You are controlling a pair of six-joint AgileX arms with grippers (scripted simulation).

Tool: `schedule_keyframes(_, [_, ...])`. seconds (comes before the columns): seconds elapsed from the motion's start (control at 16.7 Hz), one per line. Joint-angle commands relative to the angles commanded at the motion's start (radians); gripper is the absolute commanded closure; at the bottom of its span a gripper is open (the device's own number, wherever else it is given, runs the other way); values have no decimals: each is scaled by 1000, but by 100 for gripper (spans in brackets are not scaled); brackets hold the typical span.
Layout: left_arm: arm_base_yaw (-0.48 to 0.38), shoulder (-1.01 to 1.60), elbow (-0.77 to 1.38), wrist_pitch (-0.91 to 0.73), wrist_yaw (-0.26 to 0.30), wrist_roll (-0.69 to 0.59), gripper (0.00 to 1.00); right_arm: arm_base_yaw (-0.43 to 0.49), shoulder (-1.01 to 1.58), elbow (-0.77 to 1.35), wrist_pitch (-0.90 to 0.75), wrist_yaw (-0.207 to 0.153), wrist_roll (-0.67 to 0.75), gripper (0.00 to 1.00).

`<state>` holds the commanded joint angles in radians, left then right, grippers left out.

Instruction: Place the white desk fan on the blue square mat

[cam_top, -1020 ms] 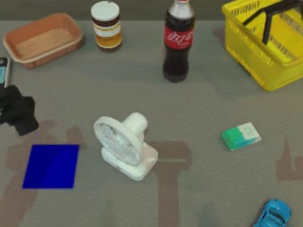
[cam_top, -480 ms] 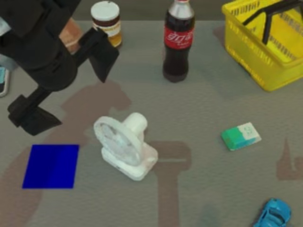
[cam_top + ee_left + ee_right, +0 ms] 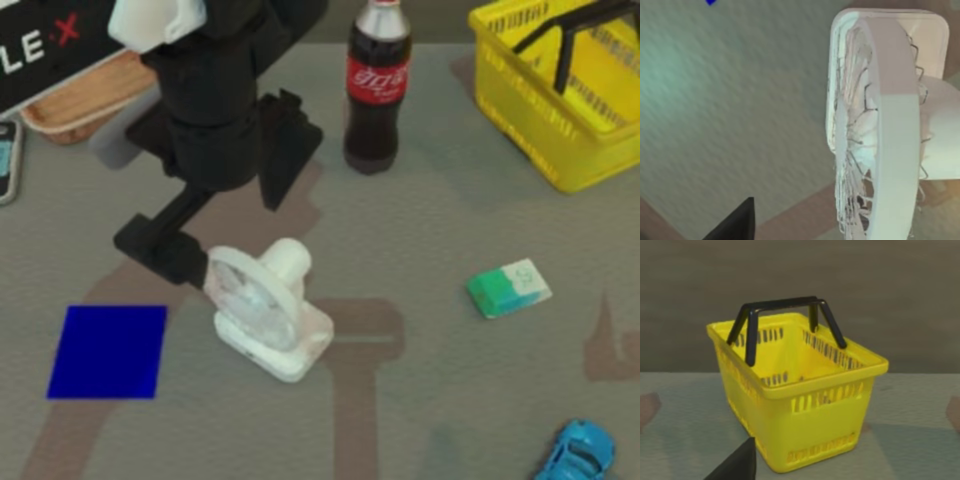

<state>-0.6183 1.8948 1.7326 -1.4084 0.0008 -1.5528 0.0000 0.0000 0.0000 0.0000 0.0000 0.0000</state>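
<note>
The white desk fan (image 3: 268,310) stands upright on its base left of the table's middle, its grille facing the left. The blue square mat (image 3: 108,351) lies flat to its left, bare. My left gripper (image 3: 228,205) hangs open just behind the fan, one finger (image 3: 160,248) next to the grille's rim, the other (image 3: 290,150) farther back. In the left wrist view the fan (image 3: 890,130) fills the frame edge-on, beside one dark fingertip (image 3: 740,222). My right arm is out of the top view; its wrist view shows one fingertip (image 3: 742,460) and nothing held.
A cola bottle (image 3: 377,85) stands behind the fan. A yellow basket (image 3: 560,100) sits at the back right, also seen as the basket (image 3: 795,390) in the right wrist view. A wooden tray (image 3: 70,110), green-white box (image 3: 509,287), light-blue toy car (image 3: 577,452).
My left arm has swung in from the left edge toward the middle and now hangs open just behind the fan. It hides the jar and part of the tray. The fan has not moved.
</note>
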Motion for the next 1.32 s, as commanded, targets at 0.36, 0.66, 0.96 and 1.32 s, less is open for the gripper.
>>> schedule_keyframes(0.36, [4,-1,-5,5,0,0,0,0,0,0,0,0,0,0])
schedule_keyframes(0.66, [3,2,-132,134,0,2,0,0,0,0,0,0,0,0])
schedule_keyframes(0.96, [1,6,-191,195,0,1,0,0,0,0,0,0,0,0])
schedule_keyframes(1.32, [1,6,-191,195,0,1,38,0,0,0,0,0,0,0])
